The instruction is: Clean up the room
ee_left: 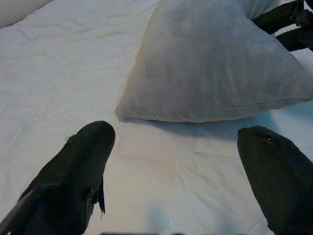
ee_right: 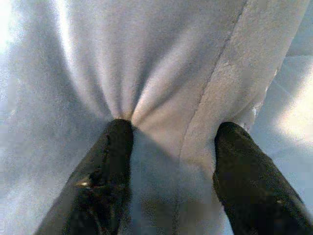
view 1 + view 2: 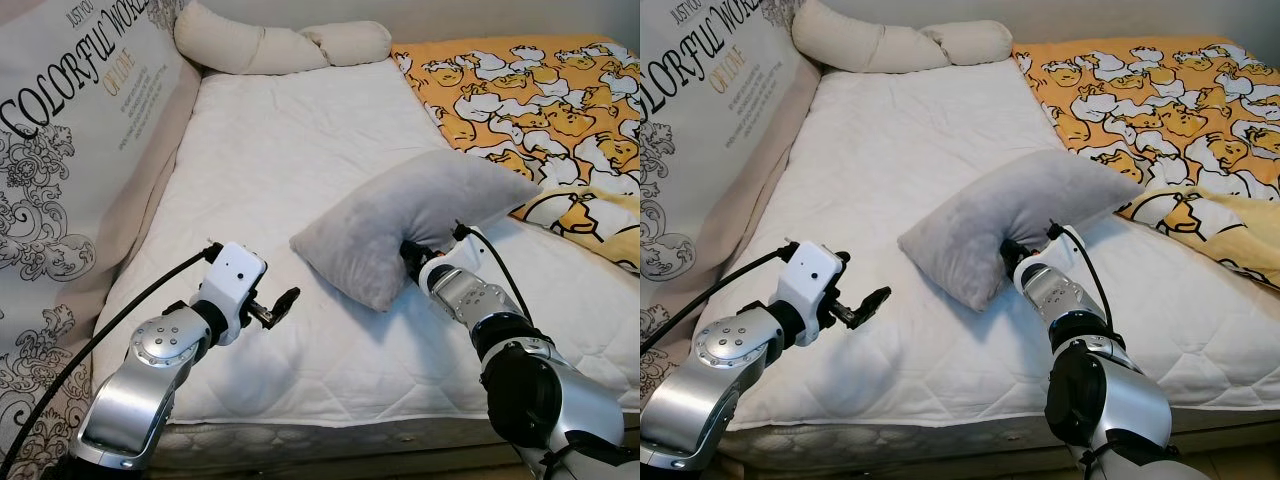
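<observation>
L arm bent fwd, left end effector (image 3: 283, 301) fingers spread, empty, hovering well above the bed. R arm reaching fwd, right end effector (image 2: 171, 147) fingers pinching fabric fold.

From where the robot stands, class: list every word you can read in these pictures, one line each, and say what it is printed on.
"COLORFUL WORLD" (last letter cut by a fold): large black print on the headboard cushion.
"JUST YOU": small, above it, barely legible.
"OF LOVE": gold, below it.
Small lines beneath: too small to read.
Duck blanket: pictures only, no words.
</observation>
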You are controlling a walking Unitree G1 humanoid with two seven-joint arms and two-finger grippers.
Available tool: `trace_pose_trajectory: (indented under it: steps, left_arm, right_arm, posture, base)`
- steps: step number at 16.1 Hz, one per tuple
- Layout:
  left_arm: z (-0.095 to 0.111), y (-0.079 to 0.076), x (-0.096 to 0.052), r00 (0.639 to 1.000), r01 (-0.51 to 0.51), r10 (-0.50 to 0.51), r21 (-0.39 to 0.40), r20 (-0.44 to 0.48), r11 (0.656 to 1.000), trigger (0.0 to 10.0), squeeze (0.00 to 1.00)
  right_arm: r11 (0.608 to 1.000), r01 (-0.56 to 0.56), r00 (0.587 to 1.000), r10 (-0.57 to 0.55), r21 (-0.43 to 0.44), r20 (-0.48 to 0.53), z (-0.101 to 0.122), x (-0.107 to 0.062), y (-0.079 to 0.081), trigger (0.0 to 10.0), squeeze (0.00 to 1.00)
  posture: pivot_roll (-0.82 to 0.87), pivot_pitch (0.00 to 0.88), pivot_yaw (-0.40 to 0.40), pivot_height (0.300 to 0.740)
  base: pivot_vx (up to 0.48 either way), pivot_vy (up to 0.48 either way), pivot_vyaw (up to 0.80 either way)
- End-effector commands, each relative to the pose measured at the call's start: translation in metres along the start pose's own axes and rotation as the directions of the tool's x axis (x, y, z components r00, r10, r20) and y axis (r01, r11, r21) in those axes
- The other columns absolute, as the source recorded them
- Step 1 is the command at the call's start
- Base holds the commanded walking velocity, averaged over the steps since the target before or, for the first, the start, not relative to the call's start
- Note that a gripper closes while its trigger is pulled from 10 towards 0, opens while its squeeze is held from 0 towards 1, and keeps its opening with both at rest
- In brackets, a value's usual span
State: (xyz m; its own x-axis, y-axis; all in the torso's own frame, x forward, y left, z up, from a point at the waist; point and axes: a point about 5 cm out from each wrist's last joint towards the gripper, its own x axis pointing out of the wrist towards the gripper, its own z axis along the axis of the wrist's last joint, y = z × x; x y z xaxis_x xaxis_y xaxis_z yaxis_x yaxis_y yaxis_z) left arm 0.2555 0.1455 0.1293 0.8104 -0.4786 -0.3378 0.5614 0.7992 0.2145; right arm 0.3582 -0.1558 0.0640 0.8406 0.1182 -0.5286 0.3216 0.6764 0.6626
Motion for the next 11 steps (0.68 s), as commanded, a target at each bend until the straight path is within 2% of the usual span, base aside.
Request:
trace_pose_trajectory:
  steps: [1, 6, 11]
  left_arm:
    - [0.003, 0.000, 0.001, 1.000, -0.001, 0.001, 0.017, 0.010, 1.000, 10.0, 0.00]
    - [0.002, -0.005, -0.001, 0.999, 0.046, -0.046, -0.018, 0.009, 0.999, 10.0, 0.00]
    - [-0.002, -0.004, -0.015, 0.991, 0.135, -0.135, -0.055, 0.001, 0.989, 10.0, 0.00]
  right_arm:
    - [1.000, -0.001, 0.999, 0.001, -0.003, -0.035, -0.008, 0.002, 0.006, 0.0, 0.00]
    - [1.000, 0.006, 0.999, -0.007, -0.016, -0.035, -0.008, 0.002, 0.005, 0.0, 0.00]
    - [0.999, -0.011, 0.999, 0.009, -0.041, -0.041, -0.007, 0.002, 0.008, 0.0, 0.00]
  posture:
    - [-0.08, 0.000, 0.040, 0.740]
    - [-0.09, 0.000, 0.039, 0.740]
    - [-0.08, 0.000, 0.032, 0.740]
  base:
    - [0.000, 0.000, 0.00]
    - [0.000, 0.000, 0.00]
    - [0.000, 0.000, 0.00]
